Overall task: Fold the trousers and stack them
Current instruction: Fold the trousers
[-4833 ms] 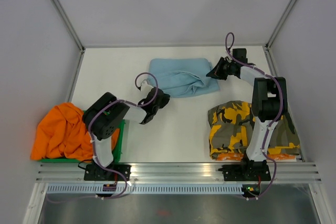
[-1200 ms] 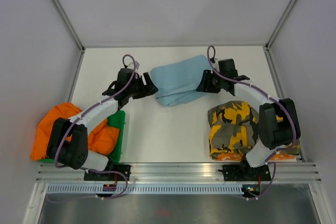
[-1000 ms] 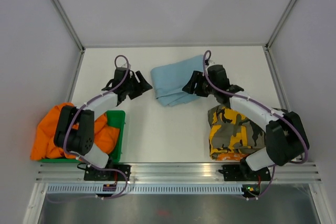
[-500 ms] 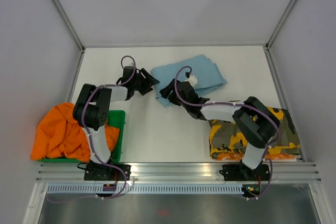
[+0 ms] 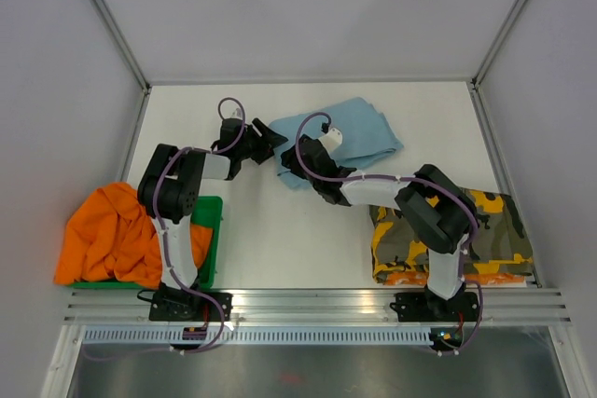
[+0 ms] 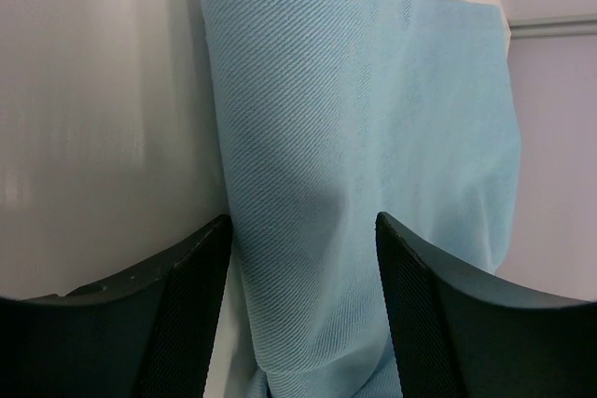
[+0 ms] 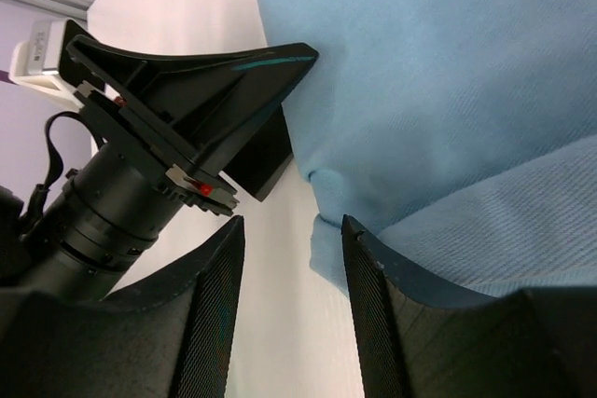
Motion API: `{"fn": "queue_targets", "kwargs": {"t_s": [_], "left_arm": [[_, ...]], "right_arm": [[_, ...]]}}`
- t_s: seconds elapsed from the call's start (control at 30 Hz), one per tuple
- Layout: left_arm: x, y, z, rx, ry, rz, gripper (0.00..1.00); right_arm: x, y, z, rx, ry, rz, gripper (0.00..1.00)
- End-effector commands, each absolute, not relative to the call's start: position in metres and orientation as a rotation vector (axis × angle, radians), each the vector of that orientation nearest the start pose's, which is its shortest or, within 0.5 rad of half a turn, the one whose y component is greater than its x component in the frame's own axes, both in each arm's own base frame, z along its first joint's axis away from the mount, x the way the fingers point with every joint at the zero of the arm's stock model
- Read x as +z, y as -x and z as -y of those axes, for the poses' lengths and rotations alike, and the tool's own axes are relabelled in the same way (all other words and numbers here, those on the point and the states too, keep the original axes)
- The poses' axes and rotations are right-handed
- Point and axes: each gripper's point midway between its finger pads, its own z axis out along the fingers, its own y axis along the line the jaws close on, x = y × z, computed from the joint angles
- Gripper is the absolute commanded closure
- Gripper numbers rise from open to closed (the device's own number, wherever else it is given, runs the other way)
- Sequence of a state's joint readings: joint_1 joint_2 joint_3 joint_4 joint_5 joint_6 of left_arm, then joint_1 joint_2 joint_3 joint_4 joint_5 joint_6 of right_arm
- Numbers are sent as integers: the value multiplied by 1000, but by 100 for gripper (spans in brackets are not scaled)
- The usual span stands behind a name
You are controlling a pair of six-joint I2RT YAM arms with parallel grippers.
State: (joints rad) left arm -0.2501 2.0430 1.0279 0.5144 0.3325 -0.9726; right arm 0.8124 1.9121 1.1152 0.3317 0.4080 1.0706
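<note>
Light blue trousers (image 5: 350, 137) lie folded on the white table, far of centre. My left gripper (image 5: 270, 138) is at their left end. In the left wrist view it (image 6: 303, 249) stands open, and a fold of the blue trousers (image 6: 354, 137) fills the gap between its fingers (image 6: 191, 309). My right gripper (image 5: 292, 164) is at the near left corner of the cloth. It (image 7: 294, 249) is open over bare table, with the edge of the blue trousers (image 7: 438, 72) against its right finger (image 7: 382, 314). The left gripper's body (image 7: 177, 137) shows close beside it.
Folded camouflage trousers (image 5: 448, 230) lie at the near right, beside the right arm's base. Orange trousers (image 5: 103, 235) are heaped over a green bin (image 5: 213, 230) at the near left. White walls and metal posts border the table (image 5: 280, 230).
My right gripper slid left along the blue trousers to their near left corner and its jaws opened. The cloth turned a little. My left gripper edged left onto the cloth's left end.
</note>
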Motion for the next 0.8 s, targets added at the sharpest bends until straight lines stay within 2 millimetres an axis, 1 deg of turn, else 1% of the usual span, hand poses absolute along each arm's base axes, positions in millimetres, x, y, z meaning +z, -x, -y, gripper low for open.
{"fn": "queue_targets", "kwargs": {"t_s": [0.0,0.07,0.1,0.13,0.17,0.2,0.33,0.4,0.53,0.63,0.7,0.77], "left_arm": [[50,-480,218,-1102,558,-2115,32],[50,-481,217,-1093,547,-2115,32],[50,-481,217,-1088,545,-2114,32],[50,-482,217,-1083,541,-2112,32],[50,-482,216,-1081,540,-2110,32],[50,-482,216,-1080,539,-2111,32],[51,-484,215,-1077,537,-2104,32],[51,-484,216,-1077,534,-2105,32],[49,-483,215,-1067,526,-2111,33],[48,-483,216,-1067,523,-2113,32],[49,-483,215,-1064,517,-2109,33],[49,-483,216,-1063,510,-2109,33]], "right_arm": [[100,-394,-359,725,-568,-2047,47],[98,-386,-356,726,-575,-2060,46],[107,-384,-354,738,-580,-2048,45],[107,-382,-352,719,-577,-2052,44],[114,-380,-352,721,-569,-2046,44],[116,-380,-351,709,-567,-2046,44],[111,-378,-348,673,-581,-2053,43],[105,-379,-351,677,-589,-2066,43],[100,-373,-359,695,-584,-2092,43],[93,-370,-355,679,-620,-2111,44],[95,-364,-353,688,-626,-2084,43],[95,-366,-350,683,-645,-2069,43]]}}
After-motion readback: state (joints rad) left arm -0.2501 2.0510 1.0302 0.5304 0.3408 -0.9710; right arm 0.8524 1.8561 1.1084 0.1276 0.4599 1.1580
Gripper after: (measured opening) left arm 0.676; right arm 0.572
